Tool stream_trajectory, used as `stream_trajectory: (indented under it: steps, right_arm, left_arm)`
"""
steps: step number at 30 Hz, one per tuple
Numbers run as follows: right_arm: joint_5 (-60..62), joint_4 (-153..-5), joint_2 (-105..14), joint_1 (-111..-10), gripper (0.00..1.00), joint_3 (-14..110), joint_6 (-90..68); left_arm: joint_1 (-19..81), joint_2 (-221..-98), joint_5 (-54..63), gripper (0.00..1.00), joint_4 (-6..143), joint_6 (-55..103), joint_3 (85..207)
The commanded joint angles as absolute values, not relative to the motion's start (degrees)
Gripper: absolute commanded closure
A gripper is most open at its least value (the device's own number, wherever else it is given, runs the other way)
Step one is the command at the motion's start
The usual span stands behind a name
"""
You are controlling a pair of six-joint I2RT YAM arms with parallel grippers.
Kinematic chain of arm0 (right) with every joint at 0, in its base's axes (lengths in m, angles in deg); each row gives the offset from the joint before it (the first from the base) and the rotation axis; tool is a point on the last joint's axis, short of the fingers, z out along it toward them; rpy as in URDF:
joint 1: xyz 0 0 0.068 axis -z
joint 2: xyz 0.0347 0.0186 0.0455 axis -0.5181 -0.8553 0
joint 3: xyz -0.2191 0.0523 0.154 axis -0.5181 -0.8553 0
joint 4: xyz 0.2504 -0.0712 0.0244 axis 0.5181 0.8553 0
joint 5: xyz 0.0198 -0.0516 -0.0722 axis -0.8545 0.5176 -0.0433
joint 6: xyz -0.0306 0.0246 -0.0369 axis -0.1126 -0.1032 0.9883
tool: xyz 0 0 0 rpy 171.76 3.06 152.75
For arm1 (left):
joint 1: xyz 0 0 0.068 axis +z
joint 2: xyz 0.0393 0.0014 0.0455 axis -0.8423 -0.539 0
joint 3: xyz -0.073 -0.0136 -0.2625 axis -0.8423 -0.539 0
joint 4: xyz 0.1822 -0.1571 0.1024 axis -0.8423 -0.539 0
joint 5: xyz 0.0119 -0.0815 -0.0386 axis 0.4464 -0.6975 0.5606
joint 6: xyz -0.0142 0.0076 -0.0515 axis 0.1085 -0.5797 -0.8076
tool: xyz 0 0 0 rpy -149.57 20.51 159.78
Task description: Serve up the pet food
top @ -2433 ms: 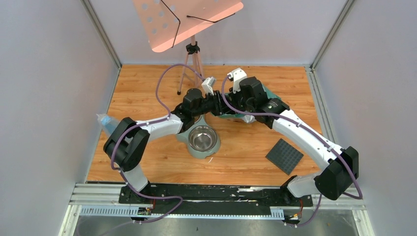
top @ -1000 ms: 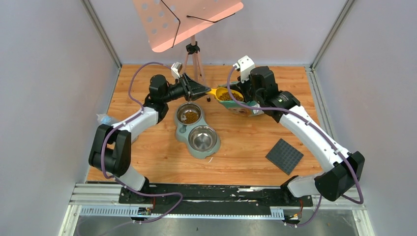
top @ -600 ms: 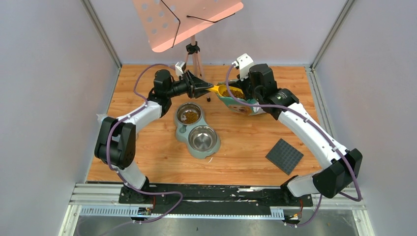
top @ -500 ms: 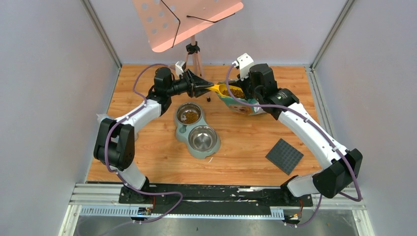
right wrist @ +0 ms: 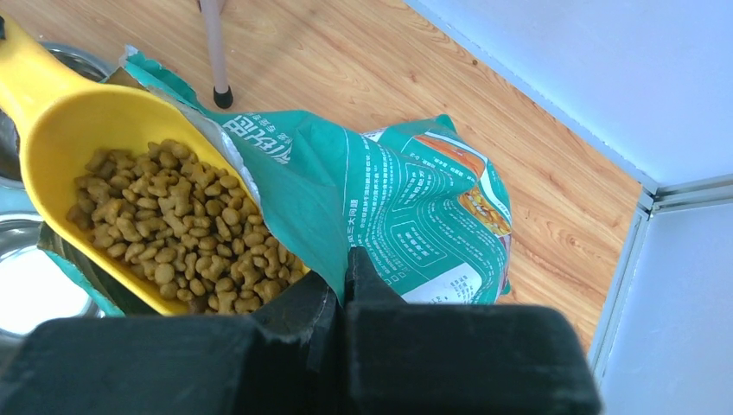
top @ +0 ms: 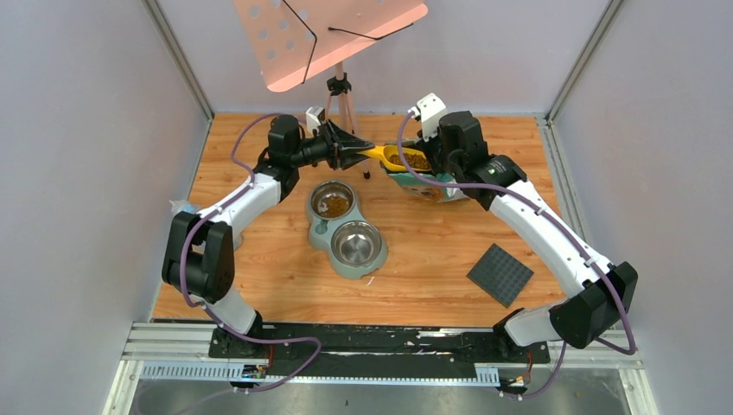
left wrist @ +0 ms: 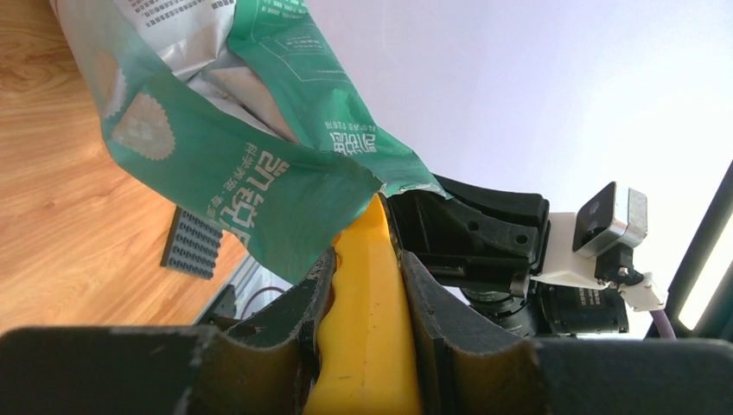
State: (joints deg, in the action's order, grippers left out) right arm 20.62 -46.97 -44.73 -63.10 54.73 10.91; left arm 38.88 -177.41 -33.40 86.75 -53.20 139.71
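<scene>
My left gripper (top: 361, 150) is shut on the handle of the yellow scoop (top: 398, 156); in the left wrist view the handle (left wrist: 367, 337) fills the gap between the fingers (left wrist: 298, 303). The scoop's bowl (right wrist: 60, 130) holds a heap of brown pet food (right wrist: 181, 225) and hangs at the mouth of the teal bag (right wrist: 406, 199). My right gripper (right wrist: 344, 268) is shut on the bag's top edge, holding it up. More pet food lies in the far bowl (top: 333, 205) of the green double feeder (top: 344, 270). Its near bowl (top: 357, 245) shows bare steel.
A tripod (top: 339, 86) with a pink perforated tray stands at the back, one leg (right wrist: 216, 52) close to the bag. A dark grey studded mat (top: 500, 274) lies front right. Grey walls enclose the wooden floor on three sides.
The loaded scoop has risen slightly at the bag's mouth and the left arm has shifted a little. The right arm and the bag have risen too.
</scene>
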Motion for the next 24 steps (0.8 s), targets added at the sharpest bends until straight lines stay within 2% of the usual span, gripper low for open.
stream_trajectory:
  steps: [1, 21, 24]
  right_arm:
    - [22.94, -48.63, -43.68, -62.57, 1.0, 57.71, 11.4]
    - [22.92, -48.07, -42.94, -62.36, 1.0, 56.77, 13.9]
    - [23.04, -47.22, -43.43, -62.32, 1.0, 57.57, 14.04]
  left_arm:
    - [40.14, -175.62, -32.95, 1.0, 90.09, -54.35, 141.24]
    - [43.88, -171.12, -36.31, 1.0, 95.27, -56.4, 135.81]
    - [43.12, -170.89, -34.35, 1.0, 91.67, -52.56, 139.66]
